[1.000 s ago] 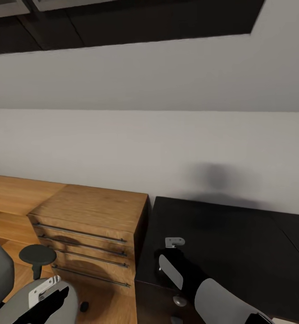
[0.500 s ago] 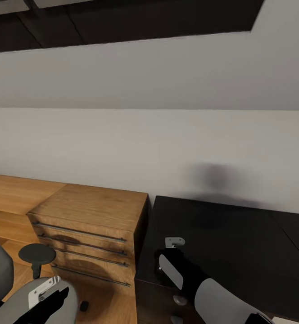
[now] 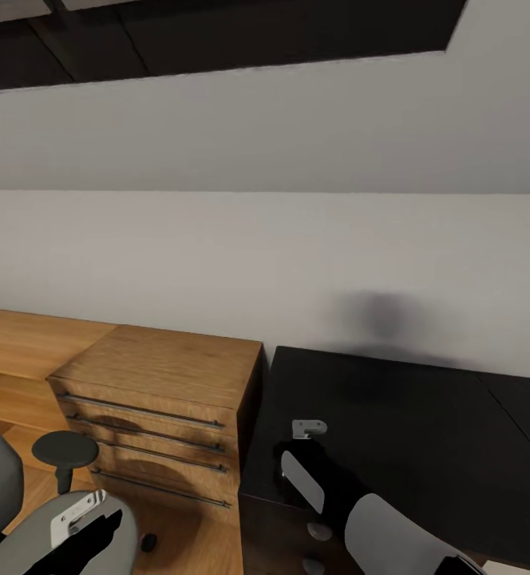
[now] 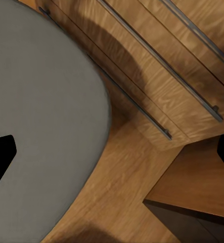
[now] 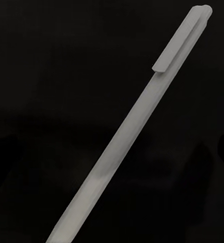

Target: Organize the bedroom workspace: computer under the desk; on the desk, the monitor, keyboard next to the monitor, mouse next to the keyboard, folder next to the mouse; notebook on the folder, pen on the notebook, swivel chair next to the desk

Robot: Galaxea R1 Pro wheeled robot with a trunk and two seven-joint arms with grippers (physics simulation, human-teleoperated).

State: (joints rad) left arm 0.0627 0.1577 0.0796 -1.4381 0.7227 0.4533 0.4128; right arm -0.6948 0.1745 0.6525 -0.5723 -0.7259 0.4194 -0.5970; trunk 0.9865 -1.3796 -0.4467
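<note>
While the pen (image 5: pixel 127 131) lies 7-to-1 o'clock on the black worktop (image 3: pixel 409 423) under the right arm, can't tell either fingers' state.

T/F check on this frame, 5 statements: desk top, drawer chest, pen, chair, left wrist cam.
1. The part of the black desk top seen in the head view carries a monitor and keyboard. False: that part is bare; only the right arm reaches over it.
2. A wooden drawer chest stands right beside the desk, against the wall. True.
3. The right wrist view shows a white-silver pen against a dark background. True.
4. The pen is blue and capless. False: it is pale, with a clip at one end.
5. The left wrist view looks at the grey seat of the swivel chair next to the chest's drawer fronts. True.
</note>
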